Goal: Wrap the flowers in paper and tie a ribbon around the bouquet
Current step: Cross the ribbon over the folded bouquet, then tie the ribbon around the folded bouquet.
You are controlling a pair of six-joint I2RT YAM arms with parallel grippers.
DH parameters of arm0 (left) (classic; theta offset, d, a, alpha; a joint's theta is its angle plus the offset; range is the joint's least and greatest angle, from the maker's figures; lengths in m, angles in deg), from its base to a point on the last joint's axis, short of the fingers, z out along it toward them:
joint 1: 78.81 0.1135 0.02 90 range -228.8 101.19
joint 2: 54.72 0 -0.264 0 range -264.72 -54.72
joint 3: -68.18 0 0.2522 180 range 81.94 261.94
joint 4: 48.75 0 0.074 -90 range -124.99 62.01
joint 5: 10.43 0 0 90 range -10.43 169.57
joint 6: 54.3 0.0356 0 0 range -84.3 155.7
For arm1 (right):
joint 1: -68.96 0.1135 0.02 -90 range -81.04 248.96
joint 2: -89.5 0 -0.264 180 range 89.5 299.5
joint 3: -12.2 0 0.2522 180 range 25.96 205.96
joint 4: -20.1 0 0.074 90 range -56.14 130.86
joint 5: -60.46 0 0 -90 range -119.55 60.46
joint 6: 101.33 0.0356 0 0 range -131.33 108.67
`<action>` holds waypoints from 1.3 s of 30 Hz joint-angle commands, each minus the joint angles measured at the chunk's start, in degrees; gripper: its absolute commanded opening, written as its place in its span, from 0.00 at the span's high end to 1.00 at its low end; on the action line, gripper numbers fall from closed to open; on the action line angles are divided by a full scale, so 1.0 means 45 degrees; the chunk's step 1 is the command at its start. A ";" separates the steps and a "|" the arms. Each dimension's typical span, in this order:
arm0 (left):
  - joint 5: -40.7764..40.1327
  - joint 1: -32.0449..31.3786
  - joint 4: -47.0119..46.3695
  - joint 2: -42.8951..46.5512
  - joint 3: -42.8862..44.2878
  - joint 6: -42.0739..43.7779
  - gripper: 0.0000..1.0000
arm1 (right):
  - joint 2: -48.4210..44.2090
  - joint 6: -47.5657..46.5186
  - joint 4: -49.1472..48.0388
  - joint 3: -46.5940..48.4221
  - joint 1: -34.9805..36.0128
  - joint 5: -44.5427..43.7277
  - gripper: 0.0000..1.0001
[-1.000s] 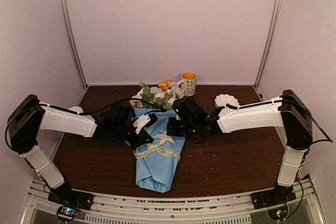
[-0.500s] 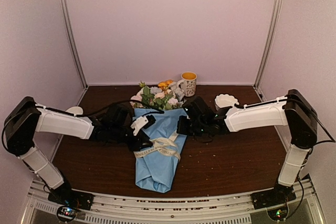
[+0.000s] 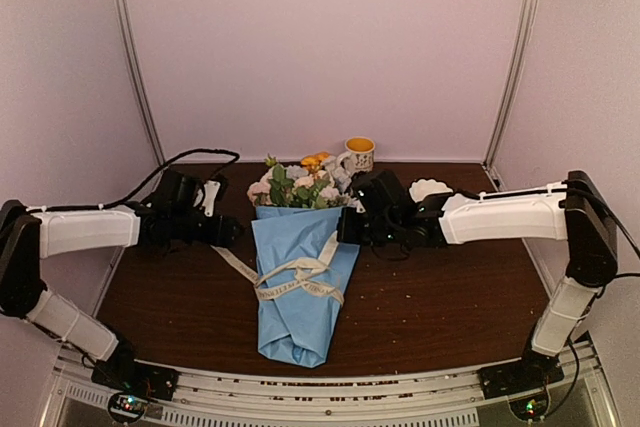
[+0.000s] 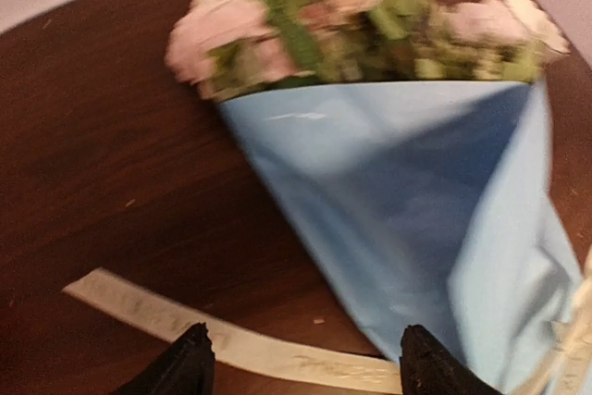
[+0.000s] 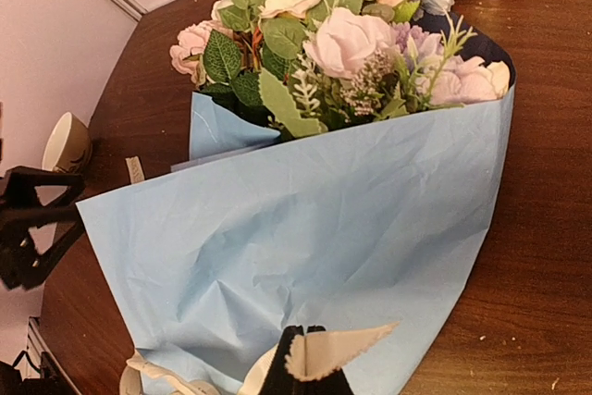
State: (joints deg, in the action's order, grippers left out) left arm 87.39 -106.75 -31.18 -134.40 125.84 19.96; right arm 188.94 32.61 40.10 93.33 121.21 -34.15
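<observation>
The bouquet lies in the middle of the table, its flowers toward the back, in a cone of light blue paper. The cream ribbon circles the cone. One tail trails left across the wood. My left gripper hovers left of the cone, open and empty, with that tail lying below its fingers. My right gripper sits at the cone's right edge, shut on the ribbon's other, zigzag-cut end. Paper and flowers fill the right wrist view.
A white mug with an orange inside stands behind the flowers at the back. A small white dish sits to the right, beside the right arm. A small cup stands at the table's left side.
My left gripper has opened, let go of the ribbon and drawn back to the left, away from the cone. The right gripper has shifted slightly right, still pinching its ribbon end.
</observation>
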 commanded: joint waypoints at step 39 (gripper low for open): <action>-0.3221 0.1323 0.2383 -0.2148 0.0363 -0.1376 1.00 | -0.1968 -0.1243 0.1285 -0.0210 -0.0116 -0.1693 1.00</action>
State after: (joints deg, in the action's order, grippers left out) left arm 75.15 -101.37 -22.79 -148.89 128.13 15.78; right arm 184.46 27.59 44.84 94.80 121.93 -38.67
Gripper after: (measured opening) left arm 0.014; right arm 0.011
